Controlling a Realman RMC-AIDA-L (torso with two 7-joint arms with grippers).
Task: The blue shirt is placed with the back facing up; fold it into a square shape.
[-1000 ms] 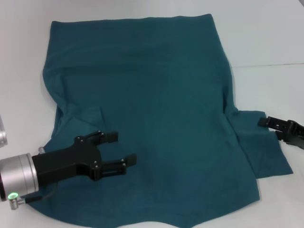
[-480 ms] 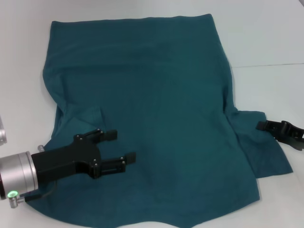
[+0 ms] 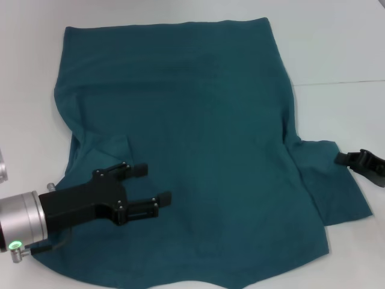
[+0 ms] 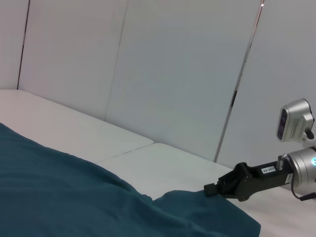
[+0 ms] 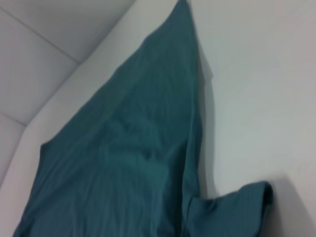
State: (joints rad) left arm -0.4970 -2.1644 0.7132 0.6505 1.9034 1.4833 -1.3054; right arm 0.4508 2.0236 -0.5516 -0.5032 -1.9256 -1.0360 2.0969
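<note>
The blue shirt lies spread on the white table with its plain side up, and its right sleeve sticks out flat. On the left side a small flap is folded onto the body. My left gripper hovers open over the shirt's lower left part with nothing between its fingers. At the outer edge of the right sleeve is my right gripper, partly cut off by the picture's edge. The left wrist view shows that right gripper at the tip of the sleeve. The right wrist view shows the shirt and sleeve.
The white table has a seam running across its right side. Bare surface surrounds the shirt on the left, right and far sides. White wall panels stand behind the table.
My right gripper has stayed at the sleeve's outer edge, and its fingers have moved closer together. The left gripper has shifted only slightly. The shirt has not moved.
</note>
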